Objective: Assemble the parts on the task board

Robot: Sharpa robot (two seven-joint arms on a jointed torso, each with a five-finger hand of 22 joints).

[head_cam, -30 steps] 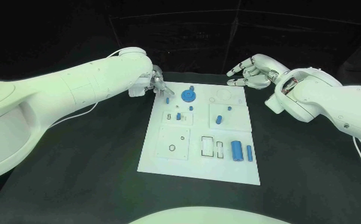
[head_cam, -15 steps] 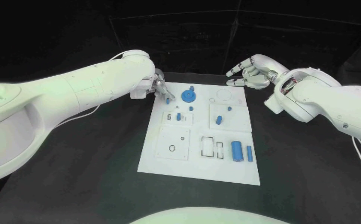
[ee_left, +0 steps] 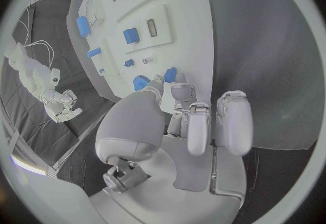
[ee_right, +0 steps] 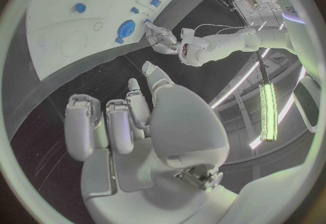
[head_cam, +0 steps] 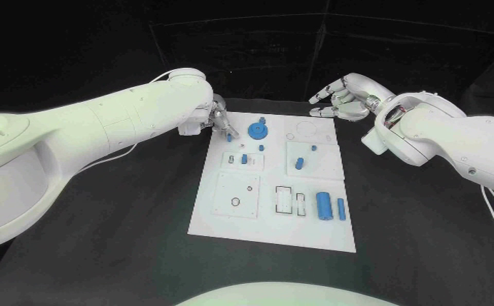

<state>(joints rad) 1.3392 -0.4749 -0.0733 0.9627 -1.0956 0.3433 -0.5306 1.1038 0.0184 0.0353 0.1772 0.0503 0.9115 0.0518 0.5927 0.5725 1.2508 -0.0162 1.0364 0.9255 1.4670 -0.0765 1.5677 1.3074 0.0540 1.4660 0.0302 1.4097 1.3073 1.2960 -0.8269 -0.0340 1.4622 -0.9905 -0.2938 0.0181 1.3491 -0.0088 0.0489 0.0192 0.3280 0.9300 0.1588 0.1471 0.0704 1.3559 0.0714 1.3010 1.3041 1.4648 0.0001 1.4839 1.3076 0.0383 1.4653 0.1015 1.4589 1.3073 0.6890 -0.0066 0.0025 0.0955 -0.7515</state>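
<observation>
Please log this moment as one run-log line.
left hand: by small blue part at task board far-left corner | right hand: empty, off board

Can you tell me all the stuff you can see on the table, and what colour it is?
Task board: one, white, middle of the black table.
Round gear-like part: one, blue, far end of the board.
Cylinder part: one, blue, near right of the board, with a thinner blue bar beside it.
Small parts: several, blue, middle of the board.
Tiny part: one, blue, on the board by the left hand's fingers.
Table: one, black.
Left hand: silver, at the board's far left corner.
Right hand: silver, holding nothing, raised beyond the board's far right corner.
</observation>
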